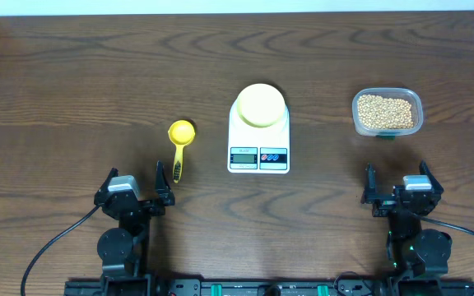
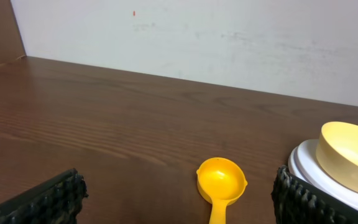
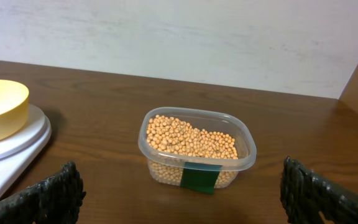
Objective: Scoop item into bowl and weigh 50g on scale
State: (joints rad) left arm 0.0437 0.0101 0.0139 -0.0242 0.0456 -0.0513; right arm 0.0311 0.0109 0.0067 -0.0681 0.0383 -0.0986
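- The left gripper (image 1: 134, 181) is raised near the front edge of the table (image 1: 64, 74), on the robot's left. It points toward the far edge, with its jaws wide apart and nothing between them.
- The right gripper (image 1: 397, 179) is posed the same way on the right side, jaws wide and holding nothing.
- The scale (image 1: 258, 158) stands mid-table between the two arms, display toward the robot. The bowl (image 1: 260, 105) rests on its platform, empty.
- The beans (image 1: 385, 112) fill a clear container (image 1: 419, 102) straight ahead of the right gripper, well apart from the scale.
- A yellow scoop (image 1: 181, 133) lies just left of the scale, cup away from the robot and handle near the left gripper's inner finger.
- Bare wood stretches across the far left and behind the scale. A pale wall rises at the table's far edge.
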